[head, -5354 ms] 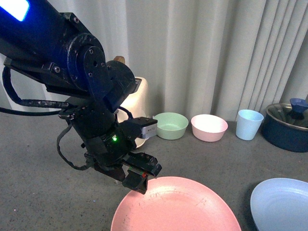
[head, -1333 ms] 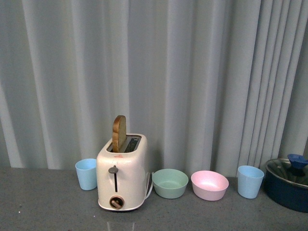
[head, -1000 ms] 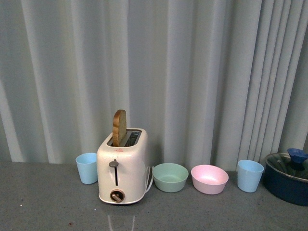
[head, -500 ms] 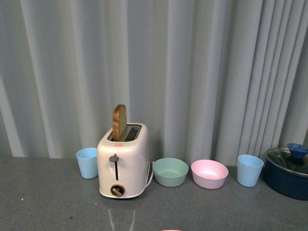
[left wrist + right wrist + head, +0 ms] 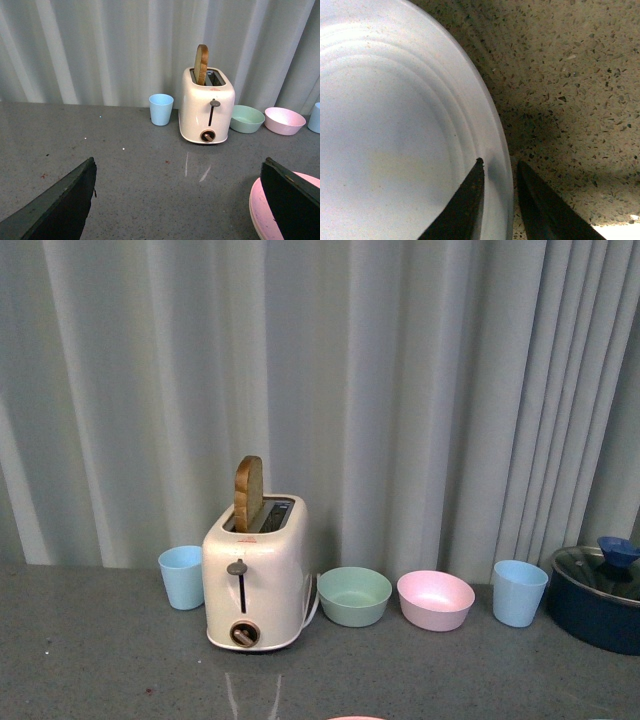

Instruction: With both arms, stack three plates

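Note:
In the right wrist view my right gripper [image 5: 499, 167] is shut on the rim of the light blue plate [image 5: 395, 125], one finger inside the rim and one outside, over speckled tabletop. In the left wrist view my left gripper [image 5: 180, 200] is open and empty, its two dark fingers [image 5: 60, 205] wide apart above the grey table. The pink plate [image 5: 265, 210] lies by the right-hand finger, with a cream rim showing under its edge. In the front view only a sliver of the pink plate [image 5: 355, 718] shows at the bottom edge. Neither arm shows there.
A cream toaster [image 5: 255, 585] with a bread slice [image 5: 248, 493] stands at the back by a curtain. Beside it are a blue cup [image 5: 181, 577], a green bowl [image 5: 354, 596], a pink bowl [image 5: 435, 600], another blue cup [image 5: 519, 592] and a dark blue lidded pot [image 5: 600, 605].
The left arm that filled the front view over the pink plate is gone from it. The front view has since tilted slightly; the pink plate's edge now just shows at the bottom.

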